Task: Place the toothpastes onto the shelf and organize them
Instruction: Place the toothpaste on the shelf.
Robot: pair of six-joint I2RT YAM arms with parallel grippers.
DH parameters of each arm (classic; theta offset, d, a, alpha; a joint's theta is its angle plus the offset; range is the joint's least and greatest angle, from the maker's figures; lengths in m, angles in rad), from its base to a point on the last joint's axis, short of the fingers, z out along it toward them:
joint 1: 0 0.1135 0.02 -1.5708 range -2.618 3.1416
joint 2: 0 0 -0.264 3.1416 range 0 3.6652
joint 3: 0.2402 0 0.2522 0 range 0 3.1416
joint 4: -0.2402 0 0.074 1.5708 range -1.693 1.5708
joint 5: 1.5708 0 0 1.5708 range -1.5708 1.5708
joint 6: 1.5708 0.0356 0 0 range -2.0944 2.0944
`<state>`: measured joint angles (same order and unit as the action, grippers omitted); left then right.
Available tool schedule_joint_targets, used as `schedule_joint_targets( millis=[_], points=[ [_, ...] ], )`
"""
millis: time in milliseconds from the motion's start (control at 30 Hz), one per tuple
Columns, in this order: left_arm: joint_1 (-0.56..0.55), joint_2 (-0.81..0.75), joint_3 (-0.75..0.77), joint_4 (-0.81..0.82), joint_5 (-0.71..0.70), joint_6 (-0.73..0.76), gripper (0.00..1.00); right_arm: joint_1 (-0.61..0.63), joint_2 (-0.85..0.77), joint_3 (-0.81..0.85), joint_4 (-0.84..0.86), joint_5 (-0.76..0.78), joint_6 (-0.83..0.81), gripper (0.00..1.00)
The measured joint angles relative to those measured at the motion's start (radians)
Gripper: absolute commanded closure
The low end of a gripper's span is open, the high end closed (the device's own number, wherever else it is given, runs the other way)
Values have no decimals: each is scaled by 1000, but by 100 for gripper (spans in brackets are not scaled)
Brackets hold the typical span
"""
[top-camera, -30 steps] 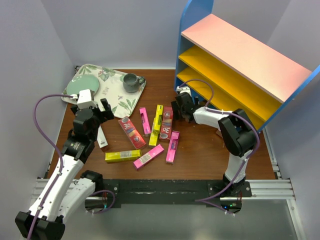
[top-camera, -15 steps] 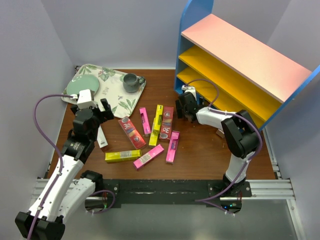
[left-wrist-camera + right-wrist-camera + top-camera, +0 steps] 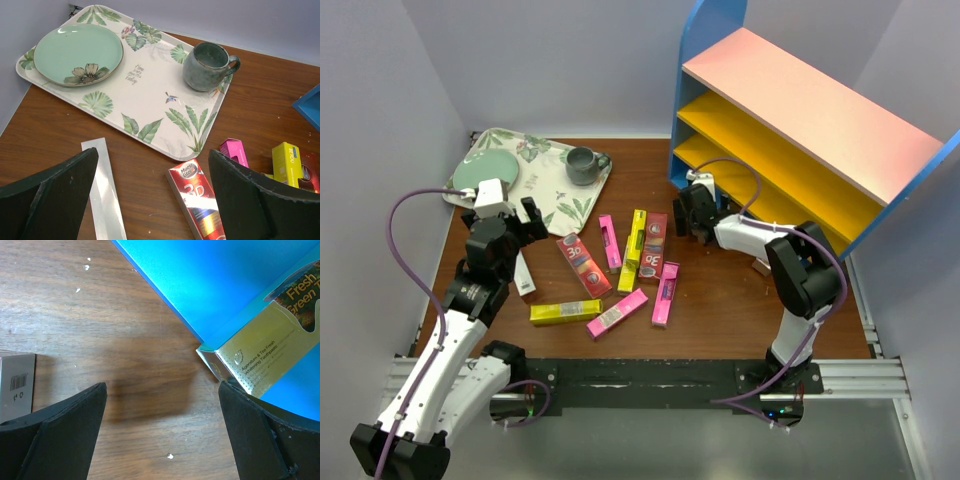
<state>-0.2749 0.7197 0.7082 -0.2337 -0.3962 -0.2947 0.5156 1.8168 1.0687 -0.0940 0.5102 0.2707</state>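
We see the toothpaste cartons lying loose on the bench (image 3: 720, 300), in front of and to the left of the shelf (image 3: 715, 30). A dark red carton (image 3: 583, 265) lies slantwise, with a pink carton (image 3: 609, 241), a yellow carton (image 3: 633, 250) and a second dark red carton (image 3: 654, 243) in a rough row to its right. Nearer the arms lie a second pink carton (image 3: 665, 293), a third pink carton (image 3: 617, 313) and a second yellow carton (image 3: 565, 313). A white carton (image 3: 523, 275) lies apart at the left.

The right wrist view shows a gold-green carton (image 3: 260, 365) printed "Whitening Toothpaste" on the shelf's blue bottom board (image 3: 200, 280).

The right pincer (image 3: 688, 218) hangs over bare wood just beside that board, its jaws spread wide and holding nothing. The left pincer (image 3: 505, 222) hovers above the white carton, its jaws also spread wide and empty.

Beyond the left pincer, at the far left of the bench, sits a floral tray (image 3: 545, 195) carrying a pale green plate (image 3: 485, 172) and a grey mug (image 3: 583, 165).
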Motion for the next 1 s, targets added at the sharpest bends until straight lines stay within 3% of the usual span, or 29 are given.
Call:
schedule_joint_targets(
  millis=[333,800,1000],
  points=[
    [2,0,0,0,3,0,3,-1,-42,-33,4,-60,3,2],
    [6,1,0,0,64,0,3,11,-368,-230,46,-314,94,2],
    [6,1,0,0,94,0,3,179,-455,-298,53,-248,157,2]
  ],
)
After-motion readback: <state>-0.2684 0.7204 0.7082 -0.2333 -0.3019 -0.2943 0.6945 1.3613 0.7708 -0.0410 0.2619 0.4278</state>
